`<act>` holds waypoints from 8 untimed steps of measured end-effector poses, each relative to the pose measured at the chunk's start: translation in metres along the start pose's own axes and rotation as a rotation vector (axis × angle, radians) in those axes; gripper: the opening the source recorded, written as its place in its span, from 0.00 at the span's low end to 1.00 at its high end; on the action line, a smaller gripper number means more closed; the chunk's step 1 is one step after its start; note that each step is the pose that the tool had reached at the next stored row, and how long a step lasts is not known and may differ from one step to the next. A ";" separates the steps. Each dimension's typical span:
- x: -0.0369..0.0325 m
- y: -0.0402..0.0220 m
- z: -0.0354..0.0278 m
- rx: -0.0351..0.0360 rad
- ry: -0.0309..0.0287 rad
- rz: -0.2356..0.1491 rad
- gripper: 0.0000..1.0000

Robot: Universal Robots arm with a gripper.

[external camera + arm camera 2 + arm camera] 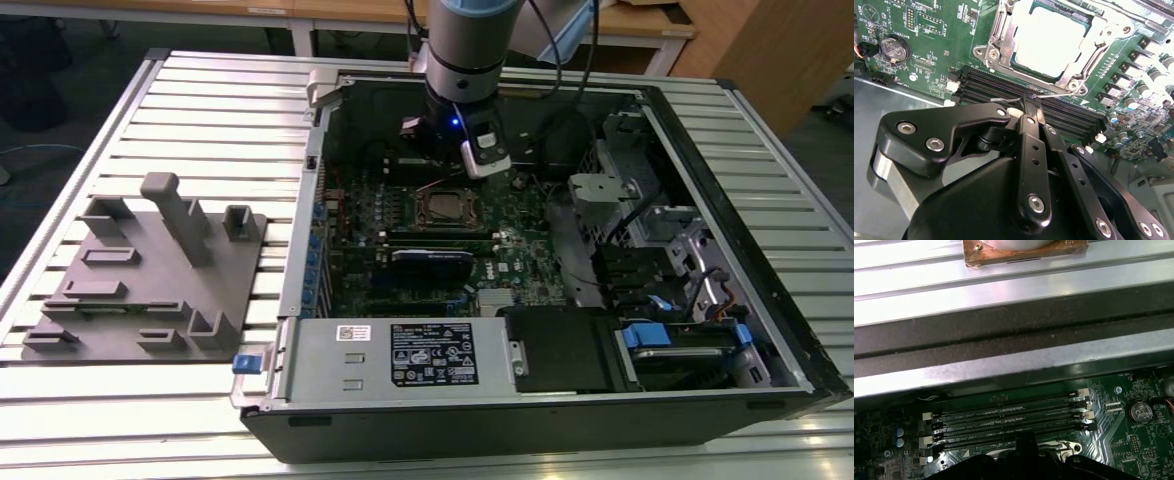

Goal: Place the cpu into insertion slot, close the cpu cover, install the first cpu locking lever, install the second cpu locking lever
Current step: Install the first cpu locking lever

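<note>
An open desktop computer case point(787, 330) lies on its side on a ribbed metal table point(200, 110), and a robot arm reaches down into it from above. The tool point(483, 160) hangs just beside the insertion slot point(447, 208), a small square socket set in the green circuit board point(939, 30). In the second wrist view the cpu point(1051, 37), a flat square chip with a pale, brightly lit metal top, sits inside that slot. The cpu cover point(1002, 37), a thin silvery frame with a square window, lies down around the chip, so the first two steps look done. The tool's point(1032, 106) black, bolted fingers are drawn together, and their tips meet a thin bent wire, a locking lever point(1004, 99), at the near edge of the socket. They do not pinch the wire, and whether they press on it cannot be told, nor whether the lever is latched, so the lever steps seem to be in hand rather than finished. Long black ribbed memory slots point(999, 87) with white end clips run between the tool and the socket, and a round, shiny coin battery point(893, 47) sits off to one side. On the exterior view's left, a matte grey moulded fixture point(147, 280) with upright posts rests on the table.
</note>
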State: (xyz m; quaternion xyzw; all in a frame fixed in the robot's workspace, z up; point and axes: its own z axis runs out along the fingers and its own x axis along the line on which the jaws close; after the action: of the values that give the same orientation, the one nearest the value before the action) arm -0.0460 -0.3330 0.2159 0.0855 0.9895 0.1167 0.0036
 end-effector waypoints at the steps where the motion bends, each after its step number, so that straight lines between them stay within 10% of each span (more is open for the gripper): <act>1: 0.0000 0.0000 0.0000 0.0000 -0.0002 0.001 0.10; 8: 0.0000 -0.0001 0.0031 -0.0013 -0.0238 0.100 0.10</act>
State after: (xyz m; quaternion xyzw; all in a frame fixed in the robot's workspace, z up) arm -0.0460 -0.3324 0.2128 0.1364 0.9838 0.1163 0.0096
